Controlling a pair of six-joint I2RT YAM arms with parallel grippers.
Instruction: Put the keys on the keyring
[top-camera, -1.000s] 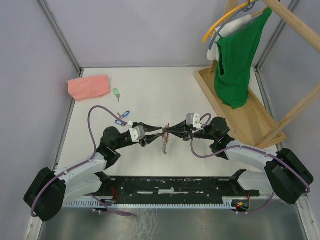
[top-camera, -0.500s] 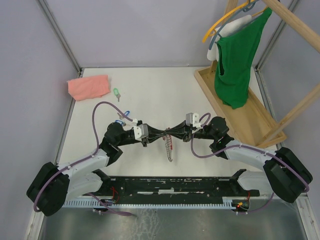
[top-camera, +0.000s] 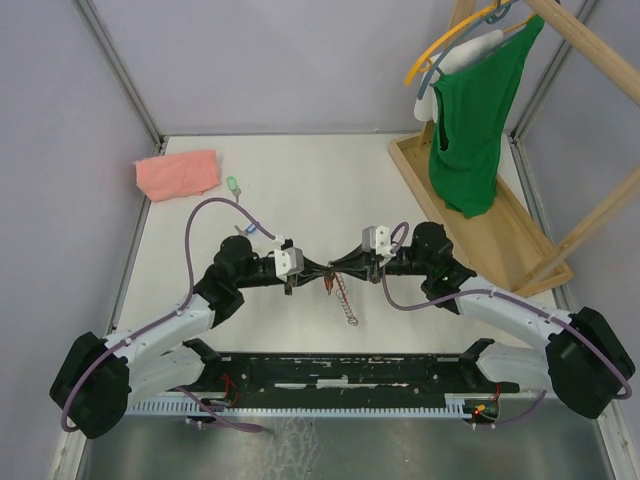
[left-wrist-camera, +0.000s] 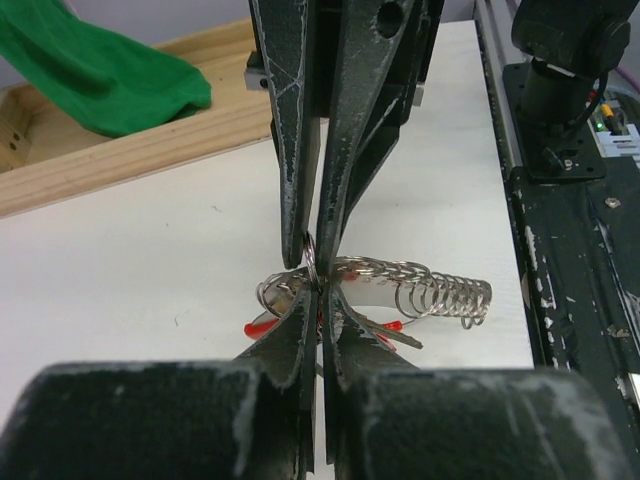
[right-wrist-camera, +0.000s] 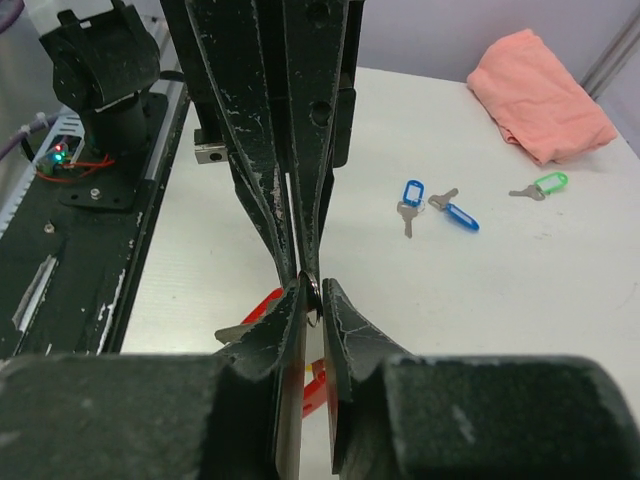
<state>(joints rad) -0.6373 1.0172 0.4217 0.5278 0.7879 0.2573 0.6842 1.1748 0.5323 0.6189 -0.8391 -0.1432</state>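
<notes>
Left arm and right arm: black joint housings, white link shells, looping purple cables. Fingers black, tapered, paint chipped white.

Pink folded cloth lies far left; green top hangs over wooden tray.

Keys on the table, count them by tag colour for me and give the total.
Blue-tagged keys: 2
Green-tagged key: 1
Red-tagged keys: 0
Total: 3
</notes>
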